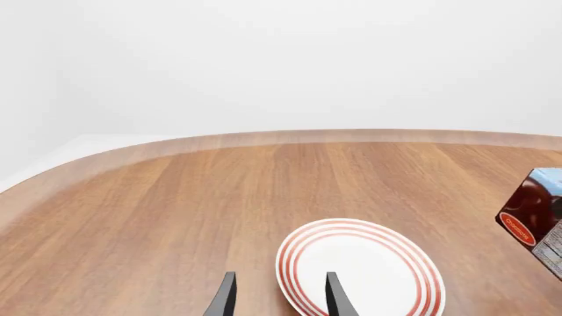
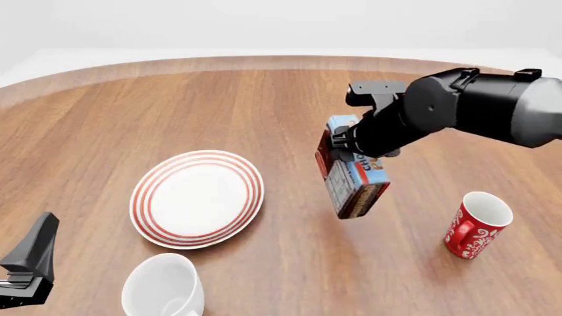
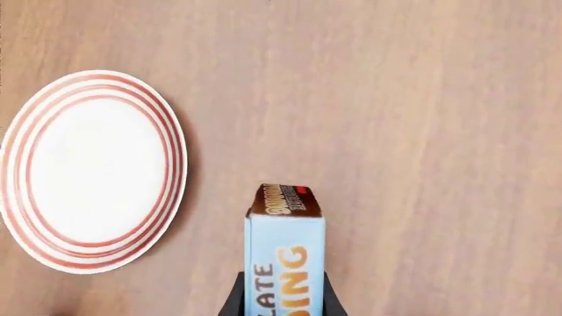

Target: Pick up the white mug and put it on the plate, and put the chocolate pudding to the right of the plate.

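Note:
The chocolate pudding (image 2: 353,178) is a light-blue box with orange lettering, and my right gripper (image 2: 358,148) is shut on it. It hangs tilted to the right of the plate (image 2: 197,197), apart from it. In the right wrist view the pudding box (image 3: 285,253) sits between my fingers (image 3: 235,301) with the red-ringed plate (image 3: 88,171) beside it. The white mug (image 2: 165,288) stands upright just in front of the plate, near the table's front edge. My left gripper (image 2: 31,260) is low at the front left, and its wrist view shows the gripper (image 1: 279,299) open and holding nothing, with the plate (image 1: 364,270) just beyond.
A red mug with white patterns (image 2: 472,226) stands upright at the front right, to the right of the hanging box. The wooden table's curved far edge (image 2: 263,62) runs across the back. The pudding box (image 1: 534,220) shows at the edge of the left wrist view.

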Controlling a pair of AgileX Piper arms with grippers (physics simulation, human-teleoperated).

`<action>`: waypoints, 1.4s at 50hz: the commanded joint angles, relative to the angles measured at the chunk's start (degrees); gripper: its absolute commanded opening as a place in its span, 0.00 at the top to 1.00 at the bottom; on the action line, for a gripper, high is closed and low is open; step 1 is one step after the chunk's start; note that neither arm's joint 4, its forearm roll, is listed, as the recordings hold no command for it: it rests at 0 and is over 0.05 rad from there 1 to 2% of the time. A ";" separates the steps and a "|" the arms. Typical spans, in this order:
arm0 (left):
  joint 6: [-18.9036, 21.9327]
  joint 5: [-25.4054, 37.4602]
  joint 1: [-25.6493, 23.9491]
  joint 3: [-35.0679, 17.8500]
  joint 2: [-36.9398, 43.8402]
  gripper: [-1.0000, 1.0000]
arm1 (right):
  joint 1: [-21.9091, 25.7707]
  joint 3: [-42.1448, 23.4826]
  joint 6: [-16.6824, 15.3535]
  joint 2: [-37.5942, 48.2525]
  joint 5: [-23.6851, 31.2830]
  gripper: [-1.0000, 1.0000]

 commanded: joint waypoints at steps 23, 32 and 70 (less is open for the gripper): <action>0.00 0.00 0.00 0.00 0.00 0.00 | 1.64 -3.14 5.17 8.05 -3.47 1.00; 0.00 0.00 0.00 0.00 0.00 0.00 | 2.52 -3.03 6.46 9.72 -4.21 1.00; 0.00 0.00 0.00 0.00 0.00 0.00 | 2.01 -1.44 6.82 12.63 -6.42 1.00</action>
